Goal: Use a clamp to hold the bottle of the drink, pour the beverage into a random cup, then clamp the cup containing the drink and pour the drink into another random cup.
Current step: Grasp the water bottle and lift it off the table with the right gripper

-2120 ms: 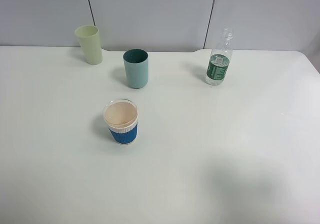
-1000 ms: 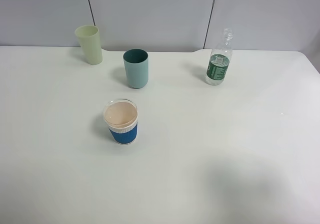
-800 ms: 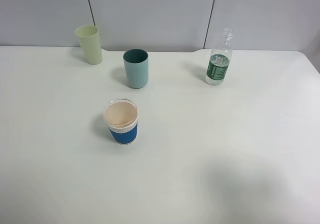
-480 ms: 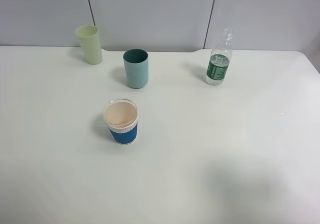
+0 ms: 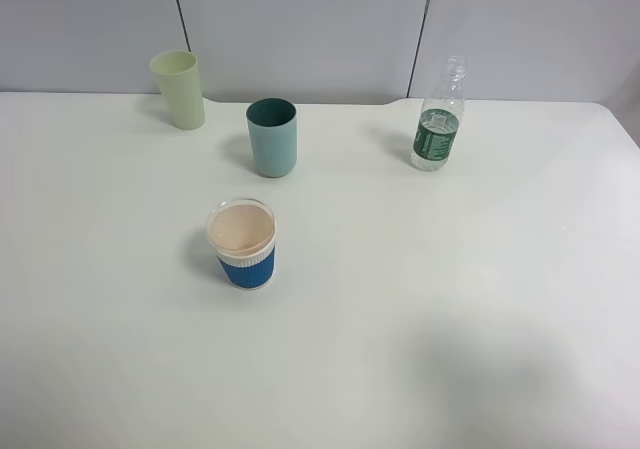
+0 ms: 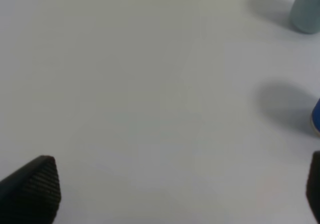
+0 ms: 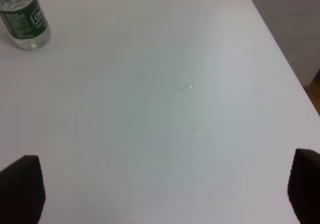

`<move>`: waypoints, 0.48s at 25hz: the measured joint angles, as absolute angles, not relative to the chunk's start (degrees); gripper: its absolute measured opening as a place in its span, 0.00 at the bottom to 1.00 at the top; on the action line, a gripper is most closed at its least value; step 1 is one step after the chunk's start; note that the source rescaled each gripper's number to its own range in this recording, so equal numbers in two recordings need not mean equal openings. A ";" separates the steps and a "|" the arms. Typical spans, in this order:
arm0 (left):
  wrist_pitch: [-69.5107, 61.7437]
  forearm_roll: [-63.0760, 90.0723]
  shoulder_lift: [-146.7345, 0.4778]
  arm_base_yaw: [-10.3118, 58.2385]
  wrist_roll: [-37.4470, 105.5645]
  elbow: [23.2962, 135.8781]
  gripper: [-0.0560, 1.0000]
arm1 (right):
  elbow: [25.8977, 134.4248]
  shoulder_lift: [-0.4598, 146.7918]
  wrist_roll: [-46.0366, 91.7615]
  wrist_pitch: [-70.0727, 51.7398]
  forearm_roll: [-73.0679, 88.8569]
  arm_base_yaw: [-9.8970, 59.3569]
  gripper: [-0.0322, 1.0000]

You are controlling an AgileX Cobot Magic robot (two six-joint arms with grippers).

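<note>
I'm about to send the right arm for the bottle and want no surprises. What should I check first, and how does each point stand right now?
1. Bottle upright and standing free: ok.
2. Bottle's cap off: cannot tell, the neck is too small to read.
3. Right jaws open with nothing between them: ok.
4. Table bare between the right jaws and the bottle: ok.
5. Pale green cup, teal cup and blue-sleeved cup upright, mouths up: ok.
6. Left jaws open and apart from the cups: ok.
</note>
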State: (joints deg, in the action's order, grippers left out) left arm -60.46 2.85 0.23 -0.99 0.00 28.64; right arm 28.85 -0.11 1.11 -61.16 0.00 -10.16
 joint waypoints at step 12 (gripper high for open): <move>-60.46 2.85 0.23 -0.99 0.00 28.64 1.00 | 28.85 -0.11 1.11 -61.16 0.00 -10.16 1.00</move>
State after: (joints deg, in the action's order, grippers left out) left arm -60.46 2.85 0.23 -0.99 0.00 28.64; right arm 28.85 -0.11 1.11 -61.16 0.00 -10.16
